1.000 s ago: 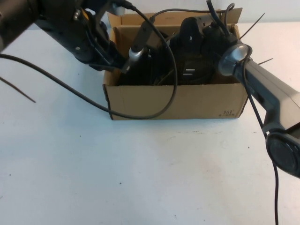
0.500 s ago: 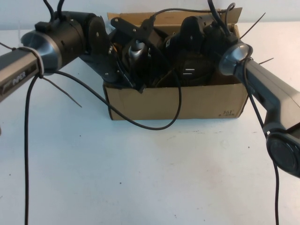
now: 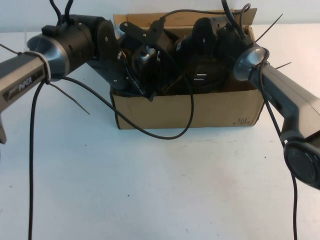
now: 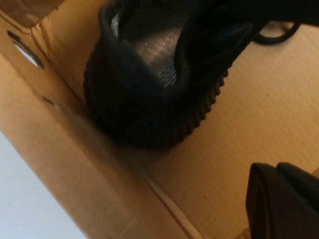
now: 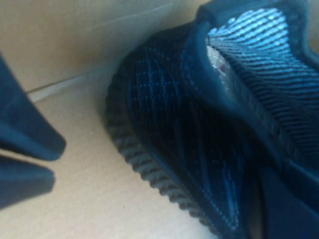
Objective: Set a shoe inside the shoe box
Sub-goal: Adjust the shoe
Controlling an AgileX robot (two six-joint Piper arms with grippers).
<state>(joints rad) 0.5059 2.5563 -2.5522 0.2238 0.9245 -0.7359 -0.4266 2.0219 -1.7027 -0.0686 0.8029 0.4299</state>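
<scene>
Both hands are inside the shoe box (image 3: 200,112): the left hand (image 4: 284,201) closed on nothing near its left end, the right hand (image 5: 22,164) closed beside the shoe (image 5: 199,134). The box is brown corrugated cardboard, rectangular, standing on the white surface (image 3: 150,190). The shoe is black knit mesh with a ribbed rubber sole, lying on the box floor, long axis roughly along the box; its direction is unclear.

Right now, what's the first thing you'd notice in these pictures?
Both robot arms dive into the brown cardboard shoe box at the table's far side. The black mesh sneaker lies on the box floor against a wall. The left gripper and right gripper sit beside it, fingers shut, not holding it.
</scene>
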